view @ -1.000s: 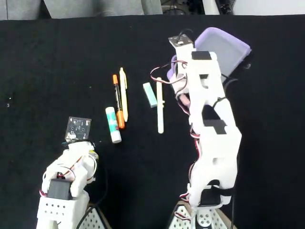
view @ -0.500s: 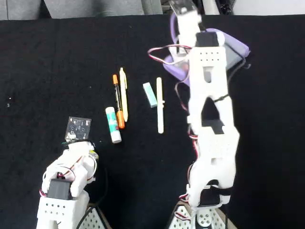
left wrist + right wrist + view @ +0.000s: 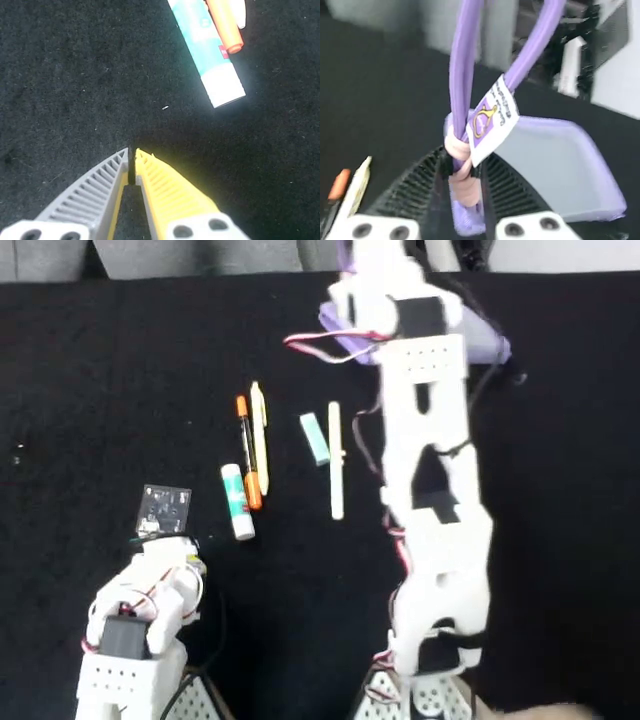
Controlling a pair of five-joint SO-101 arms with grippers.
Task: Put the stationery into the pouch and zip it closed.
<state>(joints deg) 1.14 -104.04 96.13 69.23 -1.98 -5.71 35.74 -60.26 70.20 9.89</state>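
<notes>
One wrist view reveals right end effector (image 3: pixel 462 172) clamping the pouch loop (image 3: pixel 456 75).

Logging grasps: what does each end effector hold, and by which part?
Right end effector grips the pouch by its purple strap loop; left end effector holds nothing.

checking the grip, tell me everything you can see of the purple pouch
The pouch is lilac with a smooth greyish face and rounded corners, soft plastic by its look. A purple loop rises from one end, carrying a white and purple tag. The right pincer is shut on the loop's base, around a pale pink piece. The pouch is at the far side of the black table; whether it is zipped cannot be told.
</notes>
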